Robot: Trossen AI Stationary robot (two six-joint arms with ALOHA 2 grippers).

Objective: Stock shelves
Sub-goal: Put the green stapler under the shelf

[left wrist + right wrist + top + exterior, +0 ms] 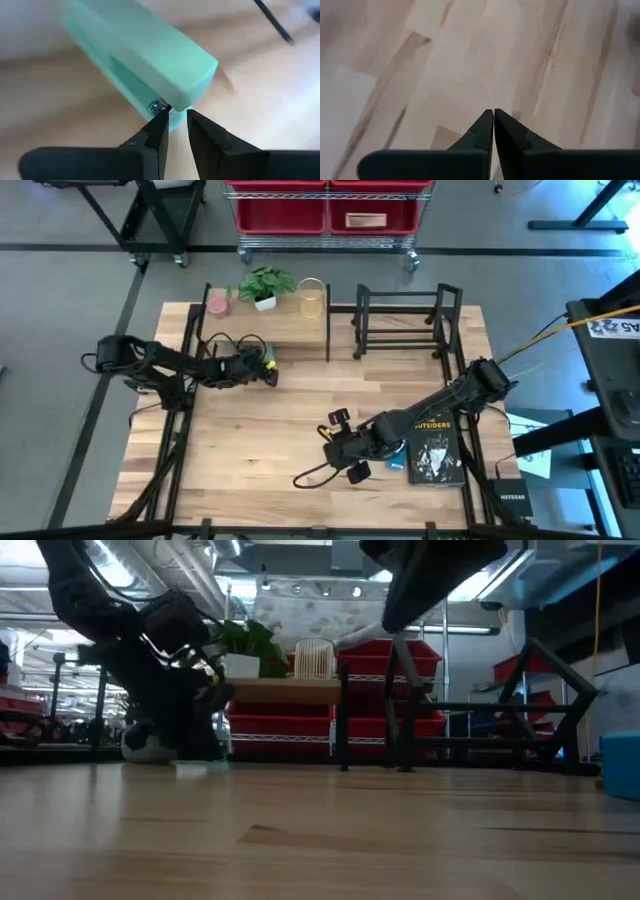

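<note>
The left wrist view shows the mint stapler [150,65], blurred, at the left pincer's [176,122] slightly parted tips; right pincer [493,122] closed, empty.

grey floor [60,310], red-binned cart [325,215]

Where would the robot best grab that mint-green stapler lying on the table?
Probably across its long narrow sides, near the middle, coming from above. The stapler lies flat on the table, a long slim block, so its flanks fit between the fingers. The left tool sits at its end, slightly open.
</note>
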